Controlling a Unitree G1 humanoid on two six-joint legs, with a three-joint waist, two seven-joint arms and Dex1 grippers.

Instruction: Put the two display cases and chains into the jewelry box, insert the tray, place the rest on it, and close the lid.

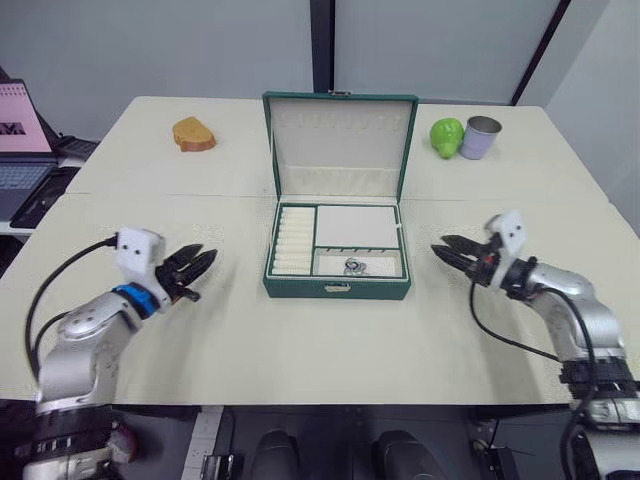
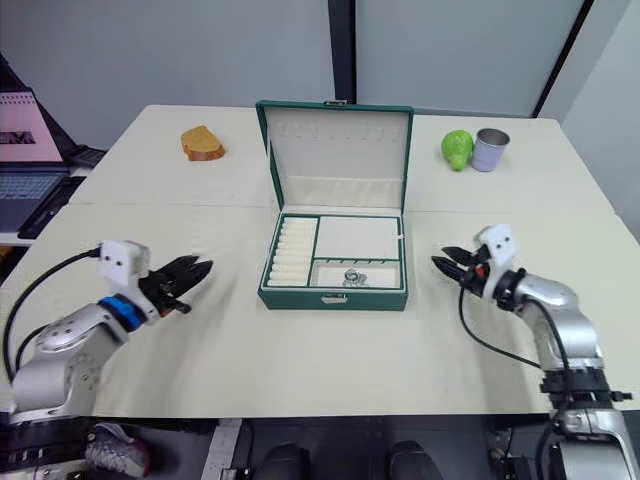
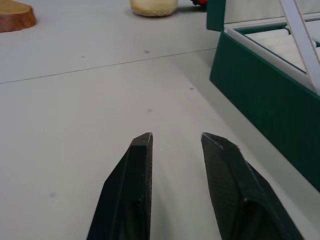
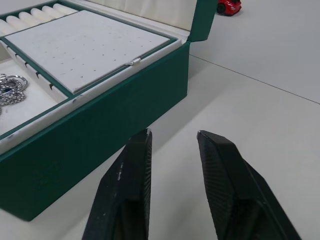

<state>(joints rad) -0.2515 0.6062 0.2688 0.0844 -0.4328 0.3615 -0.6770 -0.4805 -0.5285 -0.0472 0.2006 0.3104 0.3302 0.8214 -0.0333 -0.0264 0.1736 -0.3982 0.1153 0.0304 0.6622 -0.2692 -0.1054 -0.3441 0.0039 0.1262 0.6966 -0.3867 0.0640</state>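
The dark green jewelry box (image 1: 337,288) stands at the table's middle with its lid (image 1: 340,140) upright and open. The tray (image 1: 355,226) sits inside it, ring rolls on its left. A silvery chain, the rest (image 1: 355,266), lies in the tray's front section and shows as a chain in the right wrist view. The display cases are hidden. My left gripper (image 1: 205,270) hovers open left of the box, empty. My right gripper (image 1: 439,251) hovers open right of the box, empty, its fingers (image 4: 135,165) pointing at the box's side wall.
A brown bread-like piece (image 1: 194,134) lies at the back left. A green fruit-shaped object (image 1: 447,137) and a metal can (image 1: 481,137) stand at the back right. A laptop (image 1: 25,150) sits off the table's left edge. A red toy car (image 4: 229,6) is behind the box.
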